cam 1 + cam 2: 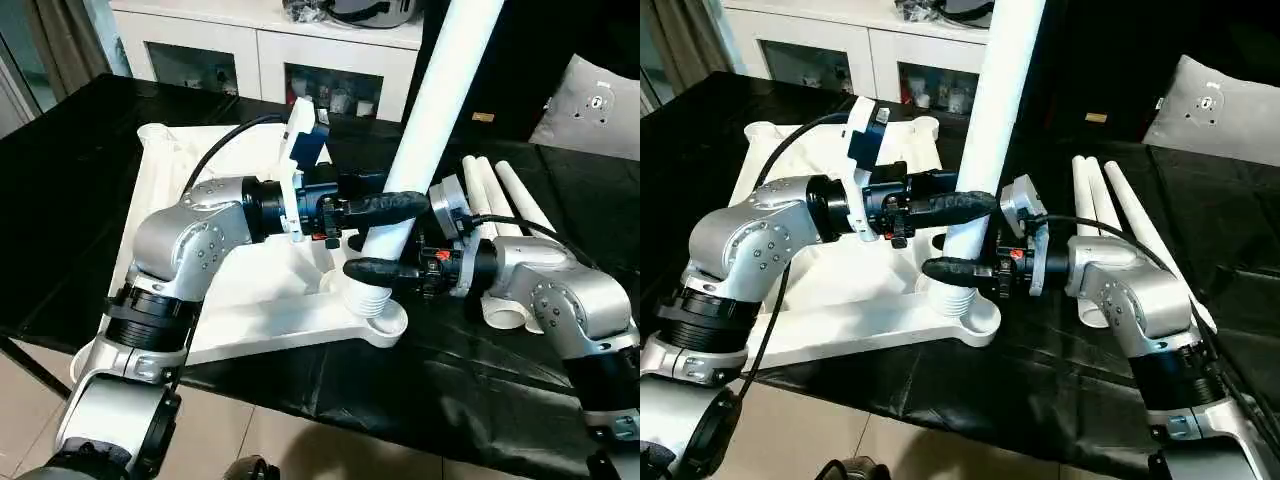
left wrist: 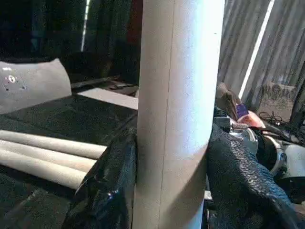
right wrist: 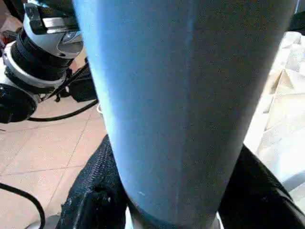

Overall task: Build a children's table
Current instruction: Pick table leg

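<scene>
White plastic square tabletop (image 1: pixel 250 300) lies ribs-up on your black counter (image 1: pixel 480 400). One long white tube leg (image 1: pixel 425 130) is tilted over its five-o'clock corner socket (image 1: pixel 378 322), pinched by both the left gripper (image 1: pixel 385 215) and the right gripper (image 1: pixel 385 270). Three spare tube legs (image 1: pixel 500 200) lie at three o'clock, so I judge three remain.

A black-covered tabletop (image 1: pixel 300 385) is observed above a tiled floor (image 1: pixel 290 440). The white children's table panel (image 1: pixel 250 300) lies flat on it, underside up. Three loose white tube legs (image 1: pixel 490 195) lie side by side near its right.
</scene>
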